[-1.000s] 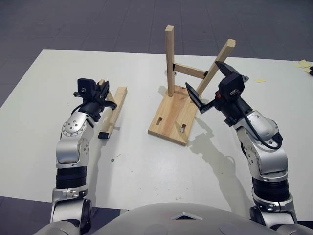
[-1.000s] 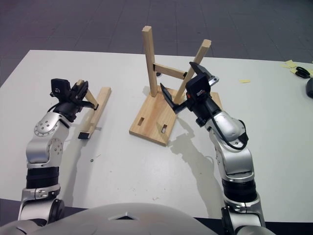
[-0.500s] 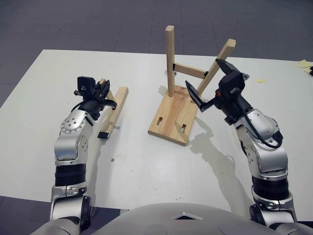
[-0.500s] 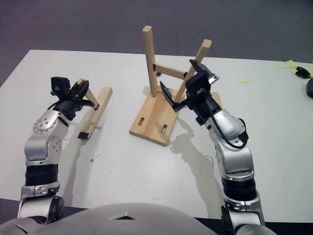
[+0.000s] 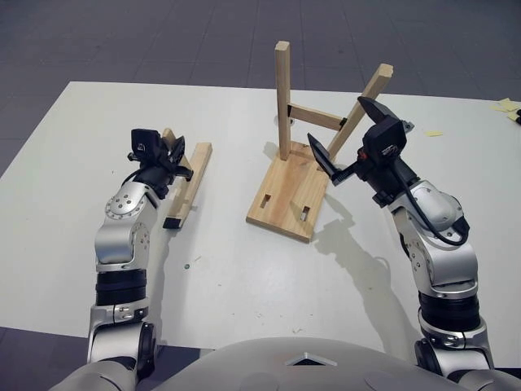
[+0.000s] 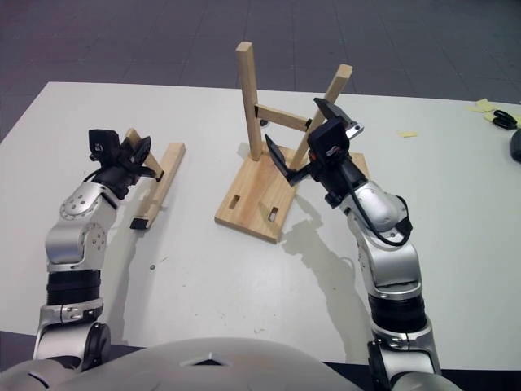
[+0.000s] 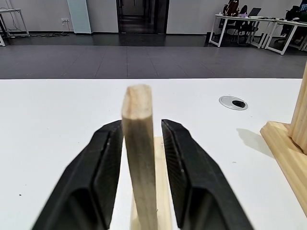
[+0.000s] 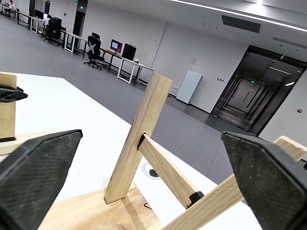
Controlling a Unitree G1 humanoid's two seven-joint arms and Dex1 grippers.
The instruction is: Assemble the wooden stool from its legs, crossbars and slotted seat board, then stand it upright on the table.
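Note:
The slotted seat board [image 5: 285,195] lies on the white table [image 5: 244,285] with one leg [image 5: 282,98] standing upright in it. A second leg [image 5: 368,96] leans outward, joined to the first by a crossbar [image 5: 317,118]. My right gripper [image 5: 346,134] is open wide, its fingers on either side of the leaning leg [image 8: 211,211] without touching it. To the left a single leg lies flat on the table with a crossbar sticking up from it. My left gripper [image 5: 169,155] is loosening around the upper end of that crossbar.
Yellow scraps [image 5: 505,106] and a dark object [image 6: 514,145] lie at the table's far right edge. A cable grommet [image 7: 233,102] sits in the tabletop behind the stool. A tiny speck [image 5: 186,265] lies near my left forearm. Open table spreads in front.
My left arm has shifted slightly to the right, its gripper now loosening around the crossbar. The right gripper and the stool parts have hardly moved.

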